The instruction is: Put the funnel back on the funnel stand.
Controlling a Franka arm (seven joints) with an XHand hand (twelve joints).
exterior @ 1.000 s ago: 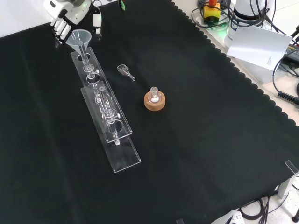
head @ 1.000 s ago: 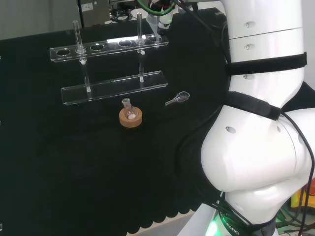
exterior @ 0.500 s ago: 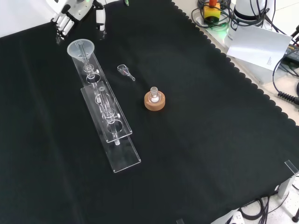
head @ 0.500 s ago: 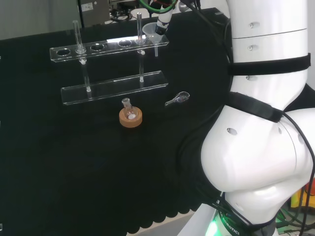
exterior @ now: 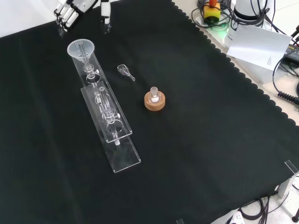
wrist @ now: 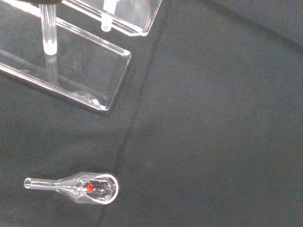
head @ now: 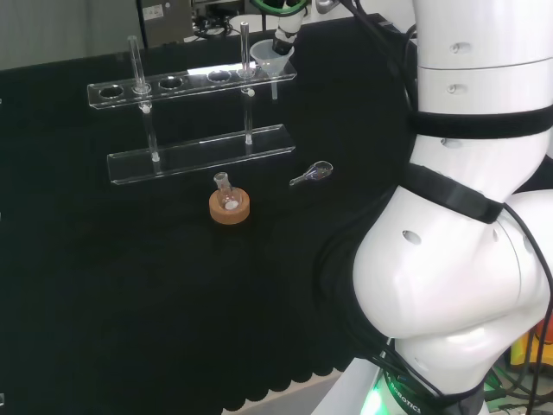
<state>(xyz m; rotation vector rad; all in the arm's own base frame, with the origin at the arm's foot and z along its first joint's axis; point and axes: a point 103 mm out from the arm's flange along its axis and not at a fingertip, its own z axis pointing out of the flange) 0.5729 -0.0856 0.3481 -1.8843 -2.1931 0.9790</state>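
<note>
The clear funnel sits upright in the end hole of the clear acrylic funnel stand, its stem hanging below the top rail. In the head view the funnel is at the right end of the stand's upper rail. The black and white hand hovers beyond that end of the stand, apart from the funnel, fingers straight and holding nothing. In the head view one finger of the hand shows just above the funnel. The wrist view shows a corner of the stand's base.
A small round flask on a cork ring stands beside the stand, also in the head view. A small glass piece with a red dot lies on the cloth nearby. Paper and cables lie past the cloth's scalloped edge.
The funnel dropped into the stand's end hole and the hand let it go. The hand has since drawn up and away from it.
</note>
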